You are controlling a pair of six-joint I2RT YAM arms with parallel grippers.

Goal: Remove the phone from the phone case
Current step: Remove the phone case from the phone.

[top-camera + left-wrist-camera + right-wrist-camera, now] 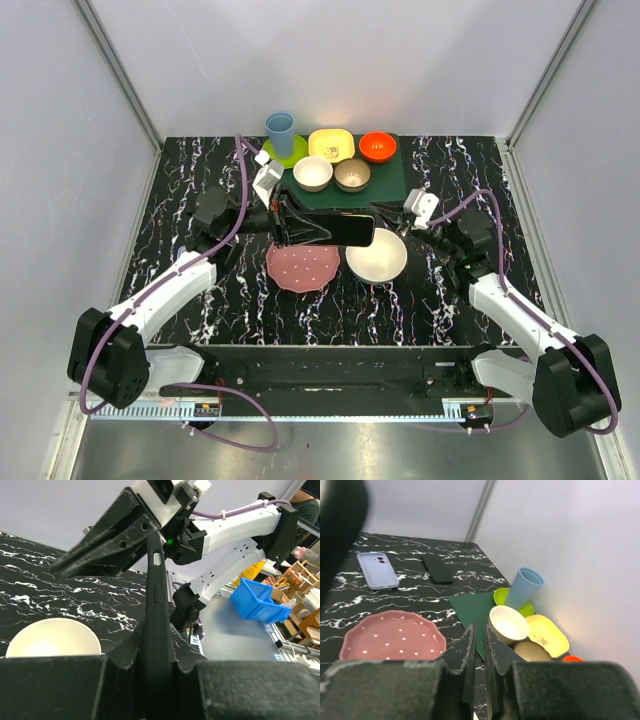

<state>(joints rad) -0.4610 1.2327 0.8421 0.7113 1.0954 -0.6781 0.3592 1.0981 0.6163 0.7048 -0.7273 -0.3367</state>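
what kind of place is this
Probably a robot test cell in a lab or workshop: plain white walls box in the table, a left arm and right arm are mounted at its near edge, and a blue bin sits outside.

I count two arms on my feeds: left arm and right arm.

Bowls come to four: small white bowl, tan bowl, orange bowl and big white bowl.

Plates make three: pink plate, yellow plate and green plate.

There is one cup and one mat. The top view gives me one phone.

My right wrist feed adds one lavender case and one black slab — phone-shaped, but I can't tell whether it is a second phone.

Off the table, the left wrist feed shows one blue bin.
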